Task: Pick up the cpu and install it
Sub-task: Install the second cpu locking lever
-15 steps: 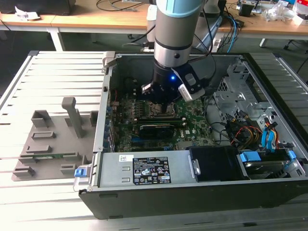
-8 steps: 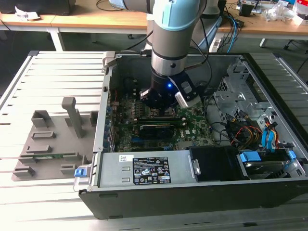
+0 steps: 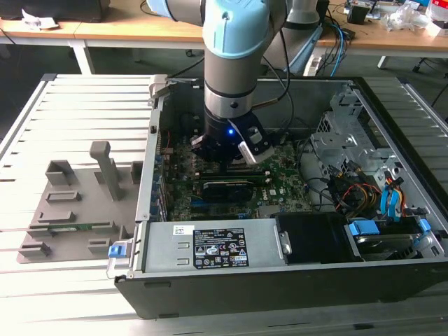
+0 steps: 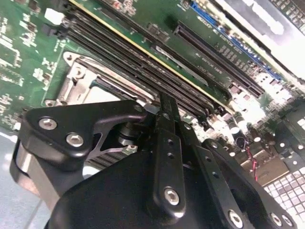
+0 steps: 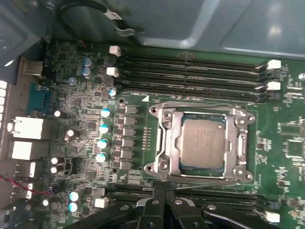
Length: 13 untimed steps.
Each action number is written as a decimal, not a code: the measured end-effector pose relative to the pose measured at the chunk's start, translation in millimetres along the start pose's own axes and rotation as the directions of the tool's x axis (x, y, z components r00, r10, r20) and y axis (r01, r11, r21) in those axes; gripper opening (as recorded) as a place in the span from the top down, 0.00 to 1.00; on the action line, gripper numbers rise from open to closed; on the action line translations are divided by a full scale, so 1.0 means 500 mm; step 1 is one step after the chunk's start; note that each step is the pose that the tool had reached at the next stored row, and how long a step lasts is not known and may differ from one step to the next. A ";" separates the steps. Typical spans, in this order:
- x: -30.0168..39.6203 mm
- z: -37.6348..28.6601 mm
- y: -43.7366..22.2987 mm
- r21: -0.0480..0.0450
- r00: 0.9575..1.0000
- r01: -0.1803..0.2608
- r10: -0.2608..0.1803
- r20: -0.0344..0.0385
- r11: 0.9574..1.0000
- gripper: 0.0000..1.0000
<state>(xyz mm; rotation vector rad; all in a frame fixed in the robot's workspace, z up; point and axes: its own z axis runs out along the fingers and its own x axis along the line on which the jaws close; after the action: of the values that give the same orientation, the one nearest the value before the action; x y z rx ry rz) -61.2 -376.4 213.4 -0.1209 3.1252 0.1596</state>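
The cpu [image 5: 202,143], a silvery-grey square with a pale rim, lies flat in the socket on the green motherboard [image 5: 81,100], with the socket's metal frame [image 5: 164,138] around its edges. In both wrist views my gripper [image 5: 164,194] hovers over the memory slots beside the socket, its black fingers [image 4: 167,114] pressed together with nothing between them. In the exterior view the gripper [image 3: 227,159] reaches down into the open computer case [image 3: 280,280] over the board's middle.
Long black memory slots [image 5: 190,71] run on both sides of the socket. A power supply [image 3: 210,248], a drive cage [image 3: 343,133] and loose cables [image 3: 350,189] crowd the case. A grey parts fixture [image 3: 77,203] lies outside, at the exterior view's left.
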 end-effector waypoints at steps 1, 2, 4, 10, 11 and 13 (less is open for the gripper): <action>0.005 0.002 0.000 -0.003 1.000 0.000 0.000 0.000 1.000 0.89; 0.007 0.003 0.000 -0.004 1.000 0.000 0.000 0.000 1.000 0.89; 0.010 0.005 0.000 -0.006 1.000 0.000 0.000 0.000 1.000 0.89; 0.019 0.012 0.002 -0.034 1.000 0.000 0.000 0.003 0.999 0.89; 0.020 0.015 0.003 -0.036 1.000 0.000 0.000 0.003 0.999 0.89; 0.019 0.019 0.004 -0.037 1.000 0.000 0.000 0.003 0.999 0.89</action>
<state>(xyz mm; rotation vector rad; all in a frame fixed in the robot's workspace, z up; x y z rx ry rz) -71.0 -374.0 204.2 -0.1203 3.1204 0.2168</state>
